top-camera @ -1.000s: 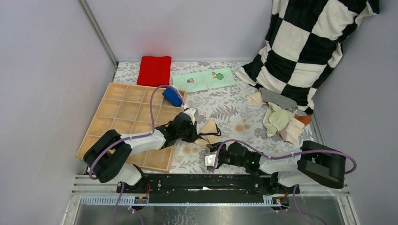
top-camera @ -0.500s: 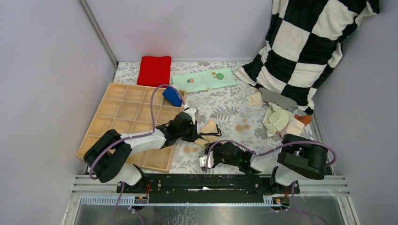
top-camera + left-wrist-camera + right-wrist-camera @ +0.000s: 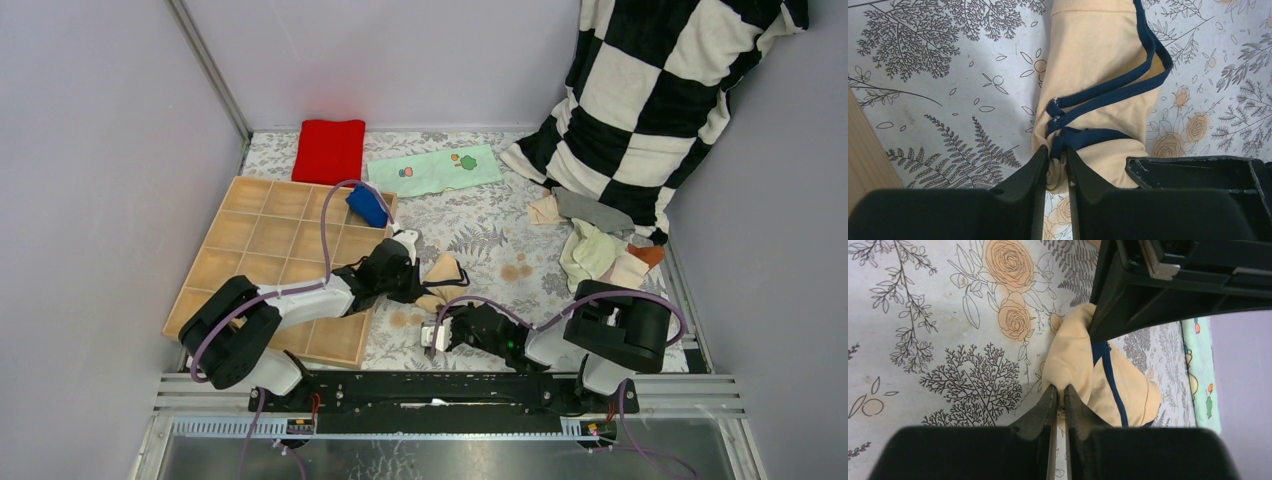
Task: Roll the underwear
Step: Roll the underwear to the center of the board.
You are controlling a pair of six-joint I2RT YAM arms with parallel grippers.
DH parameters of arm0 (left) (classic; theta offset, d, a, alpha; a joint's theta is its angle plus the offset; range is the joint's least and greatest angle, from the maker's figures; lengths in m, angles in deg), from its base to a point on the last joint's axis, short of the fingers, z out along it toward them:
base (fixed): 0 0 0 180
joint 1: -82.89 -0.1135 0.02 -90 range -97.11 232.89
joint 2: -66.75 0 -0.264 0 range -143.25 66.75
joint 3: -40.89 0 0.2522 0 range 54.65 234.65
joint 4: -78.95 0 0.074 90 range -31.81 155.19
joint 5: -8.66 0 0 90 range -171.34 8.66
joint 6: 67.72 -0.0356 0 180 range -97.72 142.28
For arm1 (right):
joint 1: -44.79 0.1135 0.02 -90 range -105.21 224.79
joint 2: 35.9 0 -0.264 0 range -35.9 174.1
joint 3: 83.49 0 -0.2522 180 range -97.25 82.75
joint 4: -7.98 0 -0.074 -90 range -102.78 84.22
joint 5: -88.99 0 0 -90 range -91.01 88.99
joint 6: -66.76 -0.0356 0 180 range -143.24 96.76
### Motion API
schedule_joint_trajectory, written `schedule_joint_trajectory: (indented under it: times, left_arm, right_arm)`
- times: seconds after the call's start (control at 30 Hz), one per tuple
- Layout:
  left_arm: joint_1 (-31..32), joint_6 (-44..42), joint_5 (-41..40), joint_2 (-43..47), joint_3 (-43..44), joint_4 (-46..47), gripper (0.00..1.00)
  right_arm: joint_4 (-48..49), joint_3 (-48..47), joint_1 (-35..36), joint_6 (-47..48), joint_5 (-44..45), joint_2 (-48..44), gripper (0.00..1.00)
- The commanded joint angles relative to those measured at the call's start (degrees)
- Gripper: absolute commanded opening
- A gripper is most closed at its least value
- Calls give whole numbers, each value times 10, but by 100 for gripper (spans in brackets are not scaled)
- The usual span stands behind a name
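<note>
Tan briefs (image 3: 443, 275) lie on the tabletop (image 3: 490, 230) just right of the wooden grid tray (image 3: 262, 262), bunched into a loose, half-formed roll. Left end effector (image 3: 1057, 155) is clamped on the navy trim where the bands cross, likely anchoring that end. Right end effector (image 3: 1060, 394) has its jaws nearly together, pinching a fold at the end further from the tray, probably to tension or tuck the roll. Fabric is a soft matte knit with narrow navy elastic binding; it wrinkles and has no stiffness. Blue roll (image 3: 367, 208) sits in a cell at the tray's far right corner, so finished ones seem to go there. Remaining briefs (image 3: 600, 255) are heaped well right of the tray.
</note>
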Motion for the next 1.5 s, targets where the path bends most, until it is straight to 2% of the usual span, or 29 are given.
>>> schedule_joint_trajectory:
  times: [0.0,0.07,0.13,0.27,0.47,0.6,0.83,1.3,1.4,1.47]
  left_arm:
    - [3,-4,8,8,10,1,27]
    - [2,-1,3,17,9,-1,33]
    - [3,5,-9,28,9,-2,49]
    - [2,19,-31,55,8,-5,63]
    - [2,41,-65,102,-3,13,68]
    - [2,39,-43,112,-17,40,68]
    - [2,24,12,85,-26,73,68]
    - [3,14,47,-8,-15,96,68]
    - [4,13,48,-19,-10,95,61]
    - [4,13,49,-24,-9,95,48]
  right_arm:
    - [72,12,2,-62,29,16,6]
    - [85,19,3,-106,36,16,2]
    - [91,24,2,-151,38,14,0]
    - [138,41,2,-250,29,25,0]
    - [304,79,-1,-392,31,78,0]
    - [381,89,-9,-473,31,116,0]
    - [382,93,-25,-587,36,101,0]
    - [371,94,-29,-581,20,90,0]
    - [353,89,-29,-571,16,83,0]
    - [342,87,-29,-559,16,76,0]
